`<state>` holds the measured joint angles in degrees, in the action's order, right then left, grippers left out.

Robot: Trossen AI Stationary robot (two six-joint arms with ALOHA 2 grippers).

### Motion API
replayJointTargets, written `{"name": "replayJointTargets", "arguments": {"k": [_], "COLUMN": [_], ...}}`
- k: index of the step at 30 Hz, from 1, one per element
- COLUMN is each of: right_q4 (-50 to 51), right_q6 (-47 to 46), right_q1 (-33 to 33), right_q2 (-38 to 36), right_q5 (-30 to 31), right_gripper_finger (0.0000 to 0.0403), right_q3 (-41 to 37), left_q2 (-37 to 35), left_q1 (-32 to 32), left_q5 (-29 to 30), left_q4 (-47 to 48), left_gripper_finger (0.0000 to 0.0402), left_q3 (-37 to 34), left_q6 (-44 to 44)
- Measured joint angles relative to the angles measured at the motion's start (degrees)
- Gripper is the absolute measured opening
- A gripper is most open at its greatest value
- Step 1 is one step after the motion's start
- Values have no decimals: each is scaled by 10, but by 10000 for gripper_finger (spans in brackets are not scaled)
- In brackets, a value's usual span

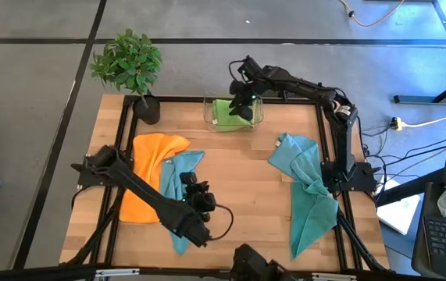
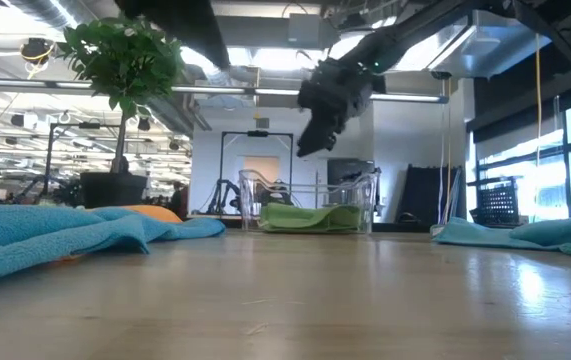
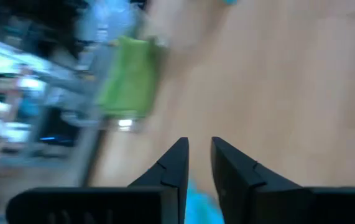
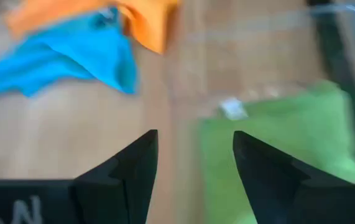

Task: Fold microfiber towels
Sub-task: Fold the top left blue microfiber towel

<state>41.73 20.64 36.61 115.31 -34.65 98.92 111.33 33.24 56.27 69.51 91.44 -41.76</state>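
Towels lie in three places on the wooden table (image 1: 238,164): an orange towel (image 1: 146,176) with a teal towel (image 1: 177,183) overlapping its edge on the left, one more teal towel (image 1: 305,187) on the right, and a green towel (image 1: 229,114) folded inside the clear bin (image 1: 209,104) at the far edge. Left gripper (image 1: 195,195) hovers beside the left teal towel, fingers narrowly apart, holding nothing visible. Right gripper (image 1: 242,101) hangs above the bin, fingers wide apart and empty. Beside the bin stands a potted plant (image 1: 129,66).

Bright even overhead light, wrist views motion-blurred, window glare in low view
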Motion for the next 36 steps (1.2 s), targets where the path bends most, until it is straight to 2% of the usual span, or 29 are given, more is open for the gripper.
{"name": "replayJointTargets", "arguments": {"k": [3, 6, 10, 13, 17, 19, 23, 26, 28, 30, 33, 36], "right_q4": [-21, -13, 16, 13, -57, -123, -294, -430, -517, -581, -647, -661], "right_q6": [-58, -86, -115, -136, -177, -207, -281, -326, -340, -346, -334, -313], "right_q1": [-24, -47, -74, -96, -141, -171, -244, -317, -363, -401, -443, -473], "right_q2": [-2, -13, -54, -111, -216, -272, -371, -427, -456, -471, -479, -473], "right_q5": [-17, -10, 78, 139, 167, 184, 205, 231, 260, 289, 295, 298], "right_gripper_finger": [210, 209, 199, 188, 175, 172, 170, 170, 170, 170, 170, 170], "right_q3": [-21, -48, -102, -171, -307, -392, -554, -664, -724, -767, -801, -816], "left_q2": [-37, -77, -136, -183, -223, -229, -228, -228, -228, -228, -226, -225], "left_q1": [-16, -50, -105, -139, -155, -153, -150, -164, -178, -191, -212, -232], "left_q5": [-63, -109, -132, -151, -199, -214, -189, -165, -175, -198, -215, -213], "left_q4": [-157, -249, -270, -279, -357, -380, -366, -310, -284, -272, -255, -214], "left_gripper_finger": [36, 17, 2, 3, 2, 3, 3, 6, 12, 25, 51, 77], "left_q3": [-94, -167, -235, -266, -311, -335, -366, -369, -370, -370, -370, -370], "left_q6": [82, 146, 170, 179, 171, 172, 103, -25, -105, -147, -176, -218]}}
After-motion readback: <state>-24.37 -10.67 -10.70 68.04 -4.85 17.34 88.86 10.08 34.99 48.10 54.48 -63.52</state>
